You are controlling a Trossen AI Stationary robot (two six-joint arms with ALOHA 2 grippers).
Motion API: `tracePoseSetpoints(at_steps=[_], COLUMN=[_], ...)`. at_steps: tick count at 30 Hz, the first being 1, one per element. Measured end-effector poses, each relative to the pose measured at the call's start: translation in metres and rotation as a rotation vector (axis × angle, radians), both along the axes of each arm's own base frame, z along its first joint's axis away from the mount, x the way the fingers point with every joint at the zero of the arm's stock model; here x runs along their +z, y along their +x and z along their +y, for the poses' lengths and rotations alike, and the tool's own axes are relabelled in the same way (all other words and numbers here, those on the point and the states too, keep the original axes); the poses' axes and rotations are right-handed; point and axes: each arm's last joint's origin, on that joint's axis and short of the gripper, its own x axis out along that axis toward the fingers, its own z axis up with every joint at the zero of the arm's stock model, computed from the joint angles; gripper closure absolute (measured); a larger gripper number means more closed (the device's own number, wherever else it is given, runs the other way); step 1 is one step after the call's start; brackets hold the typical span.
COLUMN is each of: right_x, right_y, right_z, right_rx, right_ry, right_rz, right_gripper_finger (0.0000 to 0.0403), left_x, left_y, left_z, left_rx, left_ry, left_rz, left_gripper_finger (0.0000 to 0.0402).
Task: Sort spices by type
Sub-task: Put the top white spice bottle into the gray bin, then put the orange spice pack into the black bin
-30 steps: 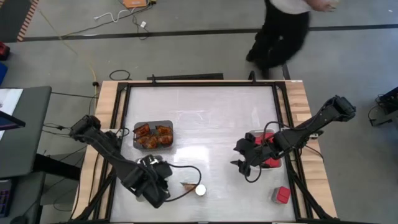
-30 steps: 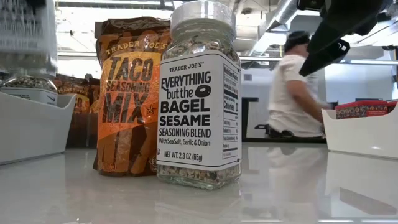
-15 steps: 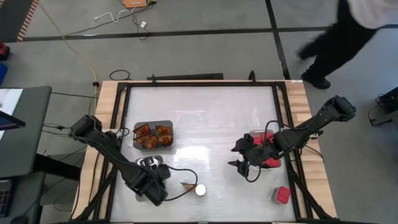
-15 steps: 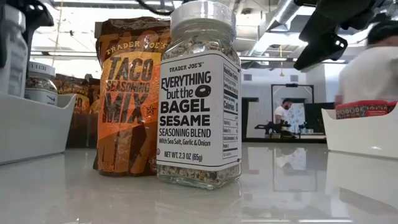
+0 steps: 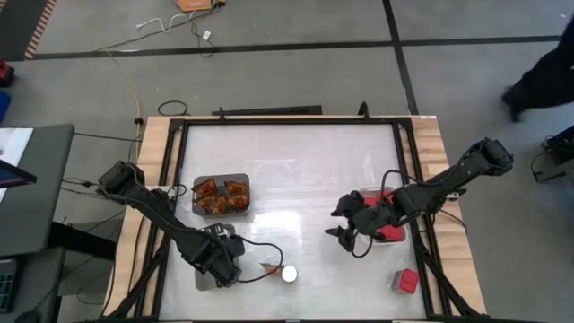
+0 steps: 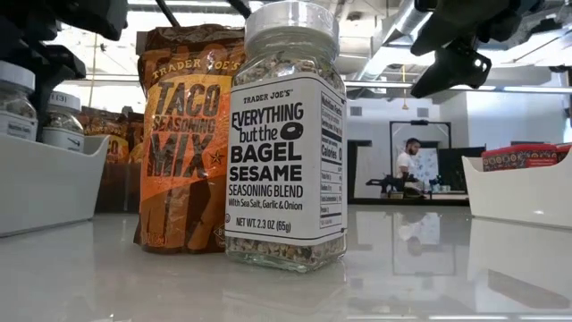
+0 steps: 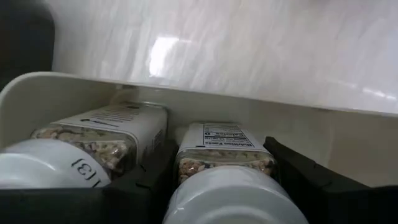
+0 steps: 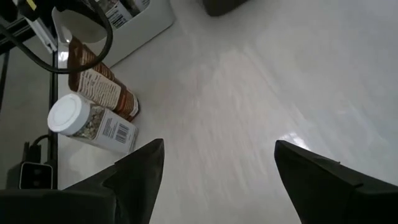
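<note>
My left gripper [image 5: 221,263] stands over the white tray [image 5: 200,276] at the table's near left, shut on a round jar [image 7: 222,152] with a white lid. A second jar [image 7: 106,134] stands in the tray beside it. One more jar [image 5: 289,274] and an orange-brown packet [image 5: 269,266] stand upright on the table just right of the tray, close in the low view as jar [image 6: 286,134] and packet [image 6: 183,134]. My right gripper [image 5: 339,224] hangs open above the table's right half, with nothing between its fingers [image 8: 140,174]. My left gripper pinches the jar between its two fingers on two opposite sides of the glass body [image 7: 186,167], just under the white lid. The fingers come from above, pointing steeply down. The jar is upright inside the white tray; whether its bottom is on the tray's floor is hidden.
A grey tray [image 5: 244,179] with several orange-brown packets sits left of centre. A white tray [image 5: 397,239] with red boxes stands at the right, and one red box [image 5: 405,281] lies near the front right. The table's middle and far part are bare. A person [image 5: 547,81] walks beyond the table.
My left gripper has gone down with the jar into the white tray, rolling a little as it sank; the jar now stands beside the other jar. The person beyond the table has walked toward the right.
</note>
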Motion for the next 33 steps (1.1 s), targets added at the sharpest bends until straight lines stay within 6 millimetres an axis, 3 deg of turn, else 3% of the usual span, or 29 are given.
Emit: tracePoseSetpoints(at_steps=[10, 18, 24, 33], right_x=[0.000, 0.000, 0.000, 0.000], right_y=[0.001, 0.001, 0.001, 0.001], right_z=[-0.003, -0.003, -0.003, -0.003], right_rx=[-0.019, -0.023, -0.025, -0.020], right_ry=[0.008, 0.013, 0.015, 0.008], right_rz=[0.001, 0.001, 0.001, 0.002], right_gripper_finger=[0.0074, 0.0074, 0.0074, 0.0074], left_x=[0.002, 0.003, 0.004, 0.022], left_y=[-0.008, -0.005, -0.004, 0.003], left_z=[0.010, 0.013, 0.013, 0.008], left_rx=[-0.049, -0.039, -0.033, -0.020], left_ry=[-0.003, 0.000, -0.002, -0.031], left_rz=[-0.039, -0.055, -0.058, -0.098], left_gripper_finger=[0.0207, 0.0133, 0.0128, 0.0126])
